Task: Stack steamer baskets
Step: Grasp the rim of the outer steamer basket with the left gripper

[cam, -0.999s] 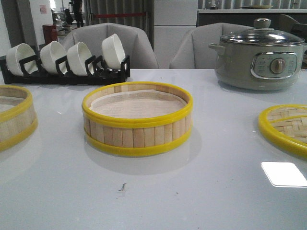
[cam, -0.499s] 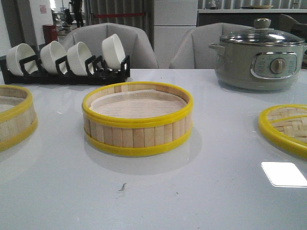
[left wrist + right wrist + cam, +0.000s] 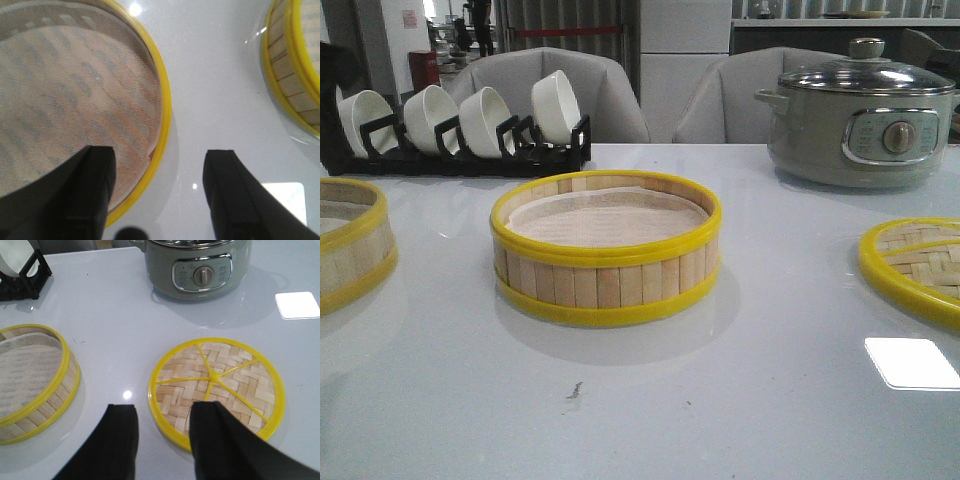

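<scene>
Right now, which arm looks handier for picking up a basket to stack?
The left. Its open gripper straddles the rim of the left basket; the right gripper hangs over the lid.

Your front camera is looking low across the table toward the chairs. Both wrist cameras are looking steeply down, sharing its centre steamer basket [image 3: 606, 249].

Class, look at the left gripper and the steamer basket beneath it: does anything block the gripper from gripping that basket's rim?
Nothing visible does. The left gripper is open, its fingers straddling the yellow rim of the left steamer basket, with only bare table alongside.
</scene>
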Available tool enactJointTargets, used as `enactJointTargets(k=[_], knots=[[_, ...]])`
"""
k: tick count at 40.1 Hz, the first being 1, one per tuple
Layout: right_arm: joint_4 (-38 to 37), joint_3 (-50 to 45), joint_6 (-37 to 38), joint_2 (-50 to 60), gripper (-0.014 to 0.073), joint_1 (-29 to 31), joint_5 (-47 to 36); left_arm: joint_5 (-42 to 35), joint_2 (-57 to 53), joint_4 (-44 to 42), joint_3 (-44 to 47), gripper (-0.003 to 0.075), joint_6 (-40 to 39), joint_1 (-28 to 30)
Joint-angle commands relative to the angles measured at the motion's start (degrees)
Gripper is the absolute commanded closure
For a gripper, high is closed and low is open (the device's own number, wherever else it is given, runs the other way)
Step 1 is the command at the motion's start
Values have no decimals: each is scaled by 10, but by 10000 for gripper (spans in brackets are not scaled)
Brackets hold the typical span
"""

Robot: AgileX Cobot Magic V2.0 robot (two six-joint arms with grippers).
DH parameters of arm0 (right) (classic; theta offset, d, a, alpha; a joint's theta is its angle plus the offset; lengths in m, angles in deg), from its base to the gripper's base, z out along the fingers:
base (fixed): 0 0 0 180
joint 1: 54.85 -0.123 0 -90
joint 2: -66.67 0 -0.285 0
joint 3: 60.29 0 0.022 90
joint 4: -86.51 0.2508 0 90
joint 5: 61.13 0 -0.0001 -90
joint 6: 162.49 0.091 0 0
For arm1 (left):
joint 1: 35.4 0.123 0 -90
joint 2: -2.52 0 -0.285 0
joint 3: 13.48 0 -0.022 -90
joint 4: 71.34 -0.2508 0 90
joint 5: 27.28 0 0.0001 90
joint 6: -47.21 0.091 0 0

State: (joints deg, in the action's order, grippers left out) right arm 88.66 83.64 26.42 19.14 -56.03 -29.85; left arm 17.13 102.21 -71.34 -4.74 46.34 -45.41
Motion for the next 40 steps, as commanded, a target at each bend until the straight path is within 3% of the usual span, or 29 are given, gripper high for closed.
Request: enactJointTargets(k=[1, 12, 24, 28, 33, 35, 40], knots=[[-7, 21, -6, -2, 223, -1, -50, -46, 8, 7, -20, 276, 1, -3], [-7, 21, -6, -2, 223, -1, -50, -90, 71, 14, -21, 276, 0, -3], [-7, 21, -6, -2, 223, -1, -60, -88, 115, 19, -21, 288, -4, -3], [-7, 21, -6, -2, 223, -1, -68, -85, 115, 19, -21, 374, -4, -3], [-7, 21, -6, -2, 223, -1, -71, -74, 115, 19, -37, 654, -4, -3], [-7, 21, -6, -2, 223, -1, -71, -69, 115, 18, -50, 609, -4, -3], [-7, 21, -6, -2, 223, -1, -71, -31, 115, 22, -99, 632, -4, -10]])
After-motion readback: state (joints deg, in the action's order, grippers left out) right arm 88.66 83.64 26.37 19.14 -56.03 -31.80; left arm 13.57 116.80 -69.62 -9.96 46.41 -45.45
